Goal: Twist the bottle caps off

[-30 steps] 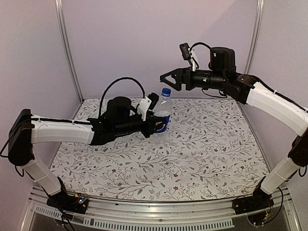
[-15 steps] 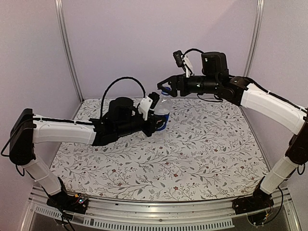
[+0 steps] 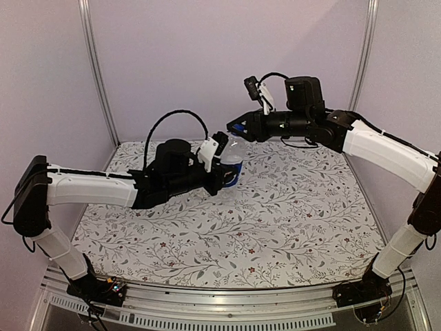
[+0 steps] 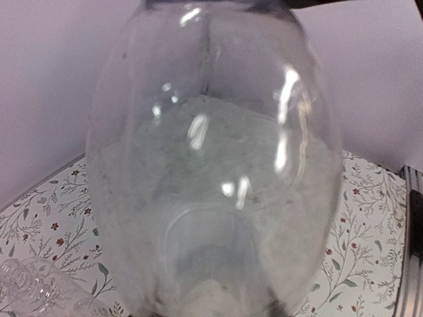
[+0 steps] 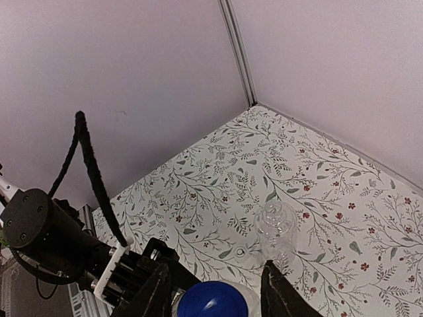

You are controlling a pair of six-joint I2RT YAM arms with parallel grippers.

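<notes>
The Pepsi bottle [image 3: 233, 163] stands upright off the cloth, with my left gripper [image 3: 226, 178] shut on its blue label band. In the left wrist view its clear body [image 4: 211, 165] fills the frame and hides the fingers. Its bright blue cap [image 5: 213, 301] sits between the two fingers of my right gripper [image 5: 215, 277], which reaches in level from the right [image 3: 235, 130]. The jaws stand narrowly open, with a thin gap on each side of the cap. The plain bottle [image 5: 276, 230] rests on the cloth with its mouth bare, and a small clear cap [image 5: 239, 251] lies beside it.
The flowered cloth [image 3: 296, 214] covers the table. Lilac walls with metal posts [image 3: 96, 69] close in the back and sides. My left arm's black cable [image 5: 89, 172] loops up over its wrist. The plain bottle also shows low left in the left wrist view [image 4: 30, 285].
My right gripper came left and down from just above the bottle to its top, and its jaws narrowed round the blue cap. The left arm and the Pepsi bottle stayed put.
</notes>
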